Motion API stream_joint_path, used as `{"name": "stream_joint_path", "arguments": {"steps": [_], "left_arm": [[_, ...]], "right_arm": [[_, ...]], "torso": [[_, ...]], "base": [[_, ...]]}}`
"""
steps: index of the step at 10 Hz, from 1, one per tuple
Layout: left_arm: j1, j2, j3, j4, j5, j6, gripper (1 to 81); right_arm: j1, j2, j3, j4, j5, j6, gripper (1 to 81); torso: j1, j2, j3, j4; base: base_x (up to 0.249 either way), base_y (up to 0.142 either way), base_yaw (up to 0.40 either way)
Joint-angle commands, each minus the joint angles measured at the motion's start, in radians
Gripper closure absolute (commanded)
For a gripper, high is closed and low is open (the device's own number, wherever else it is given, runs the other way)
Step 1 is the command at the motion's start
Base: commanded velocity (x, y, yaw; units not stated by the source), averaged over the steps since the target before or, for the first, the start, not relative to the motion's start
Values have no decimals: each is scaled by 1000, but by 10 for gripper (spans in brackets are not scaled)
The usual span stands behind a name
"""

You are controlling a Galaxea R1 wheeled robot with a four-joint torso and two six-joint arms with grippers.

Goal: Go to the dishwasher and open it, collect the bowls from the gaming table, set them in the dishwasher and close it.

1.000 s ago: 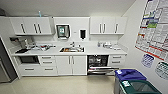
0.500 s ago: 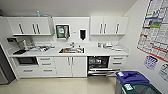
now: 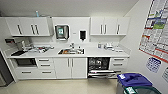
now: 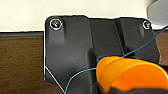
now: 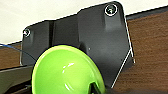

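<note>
Room: kitchenette with white wall cabinets (image 3: 30,25) above and a white bench (image 3: 95,52) running wall to wall, pale floor (image 3: 62,87) in front.
Open floor: a broad strip of bare floor lies before the bench; at its right end a blue-lidded bin (image 3: 134,80) stands close to the right wall, near the dishwasher.
Dishwasher (image 3: 98,67): under the bench, right of the middle double doors, between them and a stack of white drawers (image 3: 119,63); its door is let down and the dark inside with wire racks shows.
Bench edges: sink (image 3: 71,51) sits at the middle of the bench, small clutter toward the left end and a few items near the right back corner; a dark oven front (image 3: 26,62) is under the left end.
Wall: a steel dispenser (image 3: 62,31) and a black dispenser (image 3: 82,35) hang above the sink; posters (image 3: 157,27) cover the right wall.
Writing: poster and bin-label text is too blurred to read.
Left pincer: an orange bowl (image 4: 130,76) shows large at the left wrist, near a brown wood-grain surface; whether the fingers grip it cannot be told.
Right pincer: a green bowl (image 5: 66,73) shows large at the right wrist; grip likewise cannot be told.
</note>
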Motion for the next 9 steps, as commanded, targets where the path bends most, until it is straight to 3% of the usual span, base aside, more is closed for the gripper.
{"name": "stream_joint_path", "arguments": {"steps": [1, 9], "left_arm": [[-47, 0, 2, 7, 49, 8, 811], [-47, 0, 2, 7, 49, 8, 811]], "right_arm": [[40, -8, -1, -11, -45, -3, 811], [38, -7, -1, -12, -45, -4, 811]], "torso": [[0, 0, 0, 0], [0, 0, 0, 0]], "base": [[125, 0, 0], [124, 0, 0]]}}
